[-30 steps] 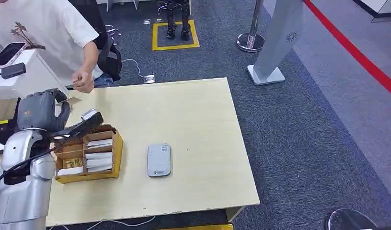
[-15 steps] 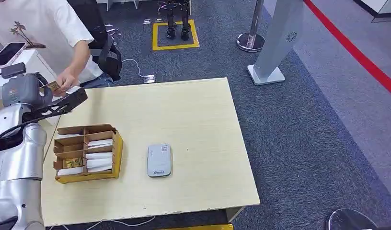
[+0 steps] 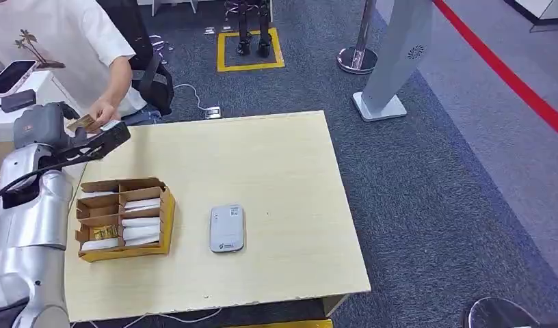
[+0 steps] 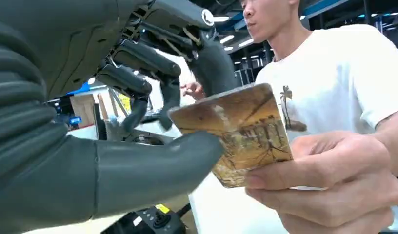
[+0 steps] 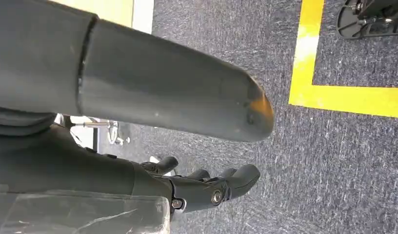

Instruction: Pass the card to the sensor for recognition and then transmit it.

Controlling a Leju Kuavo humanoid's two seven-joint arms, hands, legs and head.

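Reaching out past the far left corner of the table (image 3: 276, 164), the left hand (image 3: 91, 145) meets a person's hand (image 3: 104, 109) over the card (image 3: 85, 123). In the left wrist view the card (image 4: 243, 134), printed in brown and gold, lies with its near end against the robot's thick thumb (image 4: 153, 163) while the person's hand (image 4: 324, 178) pinches its other end between thumb and fingers; the darker robot fingers (image 4: 138, 68) stand spread and apart above the card, so whether the robot's hand grips it or merely touches it cannot be told. On the table, near the left edge, sits a cardboard box (image 3: 124, 217) divided into compartments that hold white cards and one gold-toned item, and just beside it toward the middle of the table lies the flat grey sensor (image 3: 227, 227), well apart from the card. The person in a white shirt (image 3: 54, 34) stands beyond the far left corner. The right hand (image 5: 207, 187) hangs over grey carpet (image 5: 265, 48) marked with yellow tape, its fingers loosely curled and nothing in them.
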